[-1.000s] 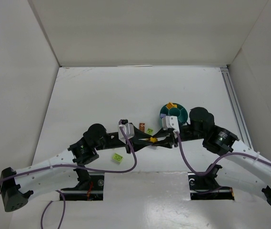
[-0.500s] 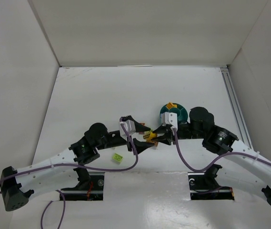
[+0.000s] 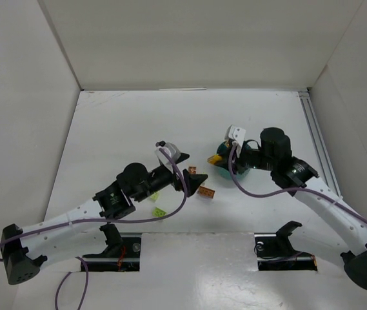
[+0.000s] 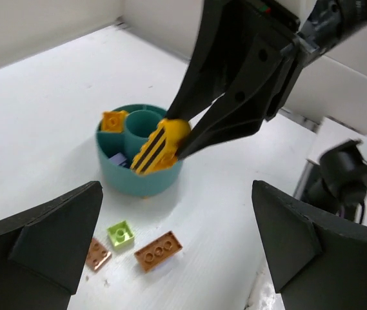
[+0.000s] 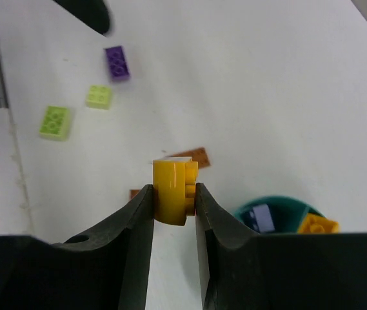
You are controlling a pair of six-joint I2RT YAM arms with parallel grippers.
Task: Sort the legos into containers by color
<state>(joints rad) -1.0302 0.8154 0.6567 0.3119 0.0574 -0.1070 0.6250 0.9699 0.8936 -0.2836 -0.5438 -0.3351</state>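
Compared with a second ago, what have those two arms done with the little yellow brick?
The left gripper let go of the yellow brick, opened wide and drew back a little. The right gripper kept its grip and carried the brick away from the middle, toward the teal bowl. The bowl and the lime brick near the left arm stayed put.
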